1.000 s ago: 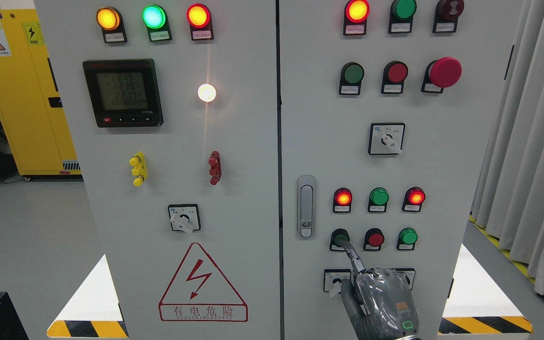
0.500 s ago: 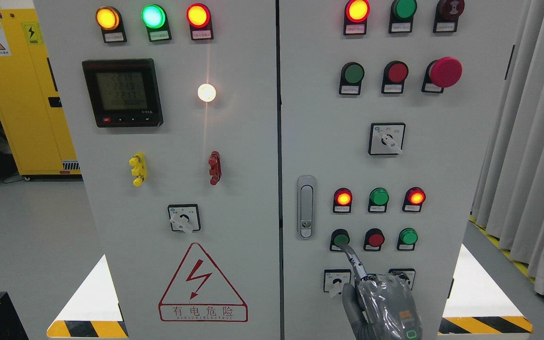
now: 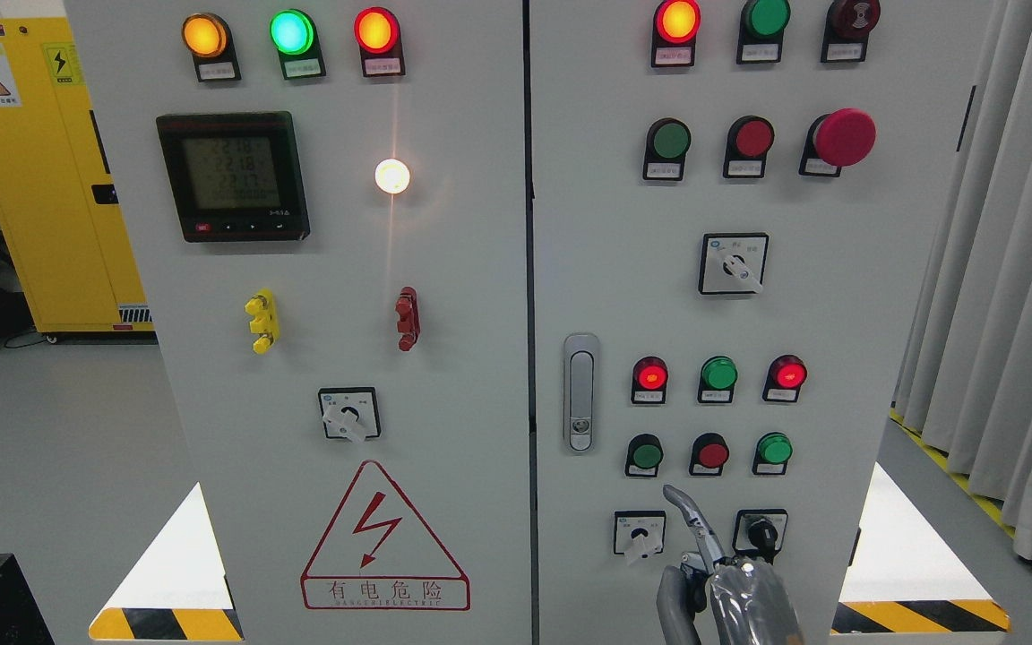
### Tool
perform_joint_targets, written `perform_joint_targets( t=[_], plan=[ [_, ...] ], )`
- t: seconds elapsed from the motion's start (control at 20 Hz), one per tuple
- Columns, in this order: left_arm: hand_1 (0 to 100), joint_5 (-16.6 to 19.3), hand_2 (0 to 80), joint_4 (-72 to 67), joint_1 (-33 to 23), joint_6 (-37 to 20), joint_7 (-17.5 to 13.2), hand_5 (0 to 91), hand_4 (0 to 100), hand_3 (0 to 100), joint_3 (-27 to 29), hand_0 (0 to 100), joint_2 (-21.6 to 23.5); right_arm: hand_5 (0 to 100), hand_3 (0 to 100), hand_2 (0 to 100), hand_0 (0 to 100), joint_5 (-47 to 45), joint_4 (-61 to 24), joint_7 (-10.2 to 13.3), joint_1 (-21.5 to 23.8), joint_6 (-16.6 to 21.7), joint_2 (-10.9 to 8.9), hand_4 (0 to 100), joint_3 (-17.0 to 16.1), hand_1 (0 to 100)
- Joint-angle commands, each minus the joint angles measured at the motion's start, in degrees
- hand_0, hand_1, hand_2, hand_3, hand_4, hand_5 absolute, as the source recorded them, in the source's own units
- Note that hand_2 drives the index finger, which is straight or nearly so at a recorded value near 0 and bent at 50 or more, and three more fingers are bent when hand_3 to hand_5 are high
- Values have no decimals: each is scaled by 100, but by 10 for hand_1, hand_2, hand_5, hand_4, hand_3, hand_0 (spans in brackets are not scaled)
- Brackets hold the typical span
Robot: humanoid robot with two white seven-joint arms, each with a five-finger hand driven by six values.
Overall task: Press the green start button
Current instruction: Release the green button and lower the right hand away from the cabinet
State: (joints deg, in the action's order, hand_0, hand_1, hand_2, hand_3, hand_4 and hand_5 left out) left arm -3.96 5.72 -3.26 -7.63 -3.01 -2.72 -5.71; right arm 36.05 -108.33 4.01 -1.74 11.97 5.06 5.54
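Now: pointing finger hanging clear below the green start button

Starting at far left, a yellow cabinet (image 3: 41,179) is standing on the floor behind the panel. On the left door (image 3: 337,537), three lamps are glowing along the top: amber (image 3: 204,34), green (image 3: 291,31), red (image 3: 376,30). Below them a digital meter (image 3: 232,176) is showing figures (too small to read), and a white lamp (image 3: 392,176) is shining beside it. Lower down, a rotary switch (image 3: 350,414) is sitting above the high-voltage warning triangle (image 3: 383,537).

Moving onto the right door, a door latch (image 3: 580,392) is sitting near the seam. Just right of it, the green start button (image 3: 646,454) is sitting first in a row with a red button (image 3: 711,453) and a second green one (image 3: 774,448). Red indicator lamps (image 3: 650,374) are glowing in the row above.

At the bottom edge, the right hand (image 3: 731,591) is moving down with its index finger (image 3: 691,515) extended and the others curled in, grasping nothing. The fingertip is hovering apart from the start button, below it and slightly right, between two lower selector switches (image 3: 640,535).

At far right, grey curtains (image 3: 1000,269) are hanging.
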Motion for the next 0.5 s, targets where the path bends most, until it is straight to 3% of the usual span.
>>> perform_joint_targets(
  t=[0.0,0.05,0.15,0.25,0.45],
  plan=[
    [556,0,0,-1,-8,-2,2,0,0,0,0,120,0,225,153,0,890,-2249,-829,-232,498,-133,-40,211,201,827],
    [556,0,0,-1,0,-2,2,0,0,0,0,120,0,35,35,0,903,-2426,-934,-460,595,-212,-31,75,202,803],
    [556,0,0,-1,0,-2,2,0,0,0,0,120,0,0,0,0,917,-2620,-1075,-568,736,-222,-13,0,211,740],
    [556,0,0,-1,0,-2,2,0,0,0,0,120,0,0,0,0,802,-2647,-1120,-568,850,-178,-13,0,315,680],
    [556,0,0,-1,0,-2,2,0,0,0,0,120,0,0,0,0,736,-2647,-1120,-629,983,-195,-13,0,369,669]
  ],
)
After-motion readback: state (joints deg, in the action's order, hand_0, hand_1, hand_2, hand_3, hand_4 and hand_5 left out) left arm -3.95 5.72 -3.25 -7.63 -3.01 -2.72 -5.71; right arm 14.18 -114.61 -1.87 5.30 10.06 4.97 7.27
